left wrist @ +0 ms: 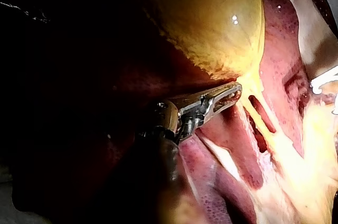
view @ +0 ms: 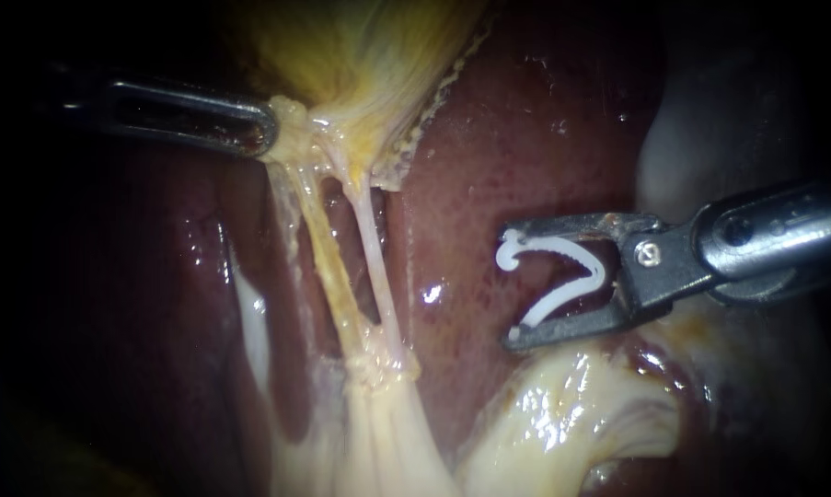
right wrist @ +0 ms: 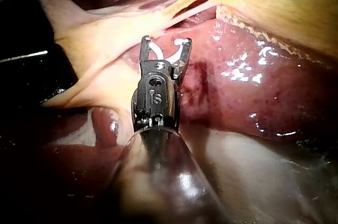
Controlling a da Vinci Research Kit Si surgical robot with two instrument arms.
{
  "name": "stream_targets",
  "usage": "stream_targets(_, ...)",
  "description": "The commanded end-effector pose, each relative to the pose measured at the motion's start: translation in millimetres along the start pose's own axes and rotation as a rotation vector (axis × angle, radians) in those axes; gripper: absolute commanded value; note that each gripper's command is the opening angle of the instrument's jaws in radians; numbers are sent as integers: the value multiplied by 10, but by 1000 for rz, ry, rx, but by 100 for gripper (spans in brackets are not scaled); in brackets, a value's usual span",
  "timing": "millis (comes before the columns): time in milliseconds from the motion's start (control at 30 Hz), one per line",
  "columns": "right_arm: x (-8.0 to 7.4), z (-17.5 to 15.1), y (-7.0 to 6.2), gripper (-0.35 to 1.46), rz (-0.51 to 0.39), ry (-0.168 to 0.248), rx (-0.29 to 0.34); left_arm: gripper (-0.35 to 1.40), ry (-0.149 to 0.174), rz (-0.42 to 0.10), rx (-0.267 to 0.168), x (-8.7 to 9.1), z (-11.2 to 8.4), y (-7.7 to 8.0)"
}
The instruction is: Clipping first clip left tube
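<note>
Your left instrument [view: 259, 129] pinches the gallbladder [view: 360, 55] at its neck and draws both tubes taut; hold that pull firm. Your right instrument [view: 512, 285] stands spread wide with the white clip [view: 562, 276] held open in it, over the liver [view: 525, 138] and well apart from the tubes. The left tube [view: 326, 253] is the yellower strand, just beside the right tube [view: 375, 258], with a dark gap between them. Pass one leg of the clip through that gap so only the left tube sits inside. Set it square, check the far end shows clear, then close
</note>
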Motion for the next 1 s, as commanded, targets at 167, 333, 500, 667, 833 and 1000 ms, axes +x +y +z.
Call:
stream_targets(167, 1, 2, 0, 49, 1, 0, -1, -35, 1, 0, 4, 0, 0, 0)
stream_targets(333, 7, 8, -2, 50, 2, -1, -4, -35, 1, 0, 4, 0, 0, 0)
stream_targets(500, 14, 18, -4, 50, 52, 2, 4, -35, 2, 0, 7, 1, 0, -1)
stream_targets(667, 20, 31, -6, 50, 134, 7, 52, -35, 2, 1, 6, 1, 0, -1)
stream_targets(833, 21, 49, -9, 50, 193, 18, 95, -35, 2, 1, 6, 1, 1, -1)
stream_targets(1000, 20, 69, -10, 50, 250, 39, 114, -35, 2, 1, 6, 1, 1, -2)
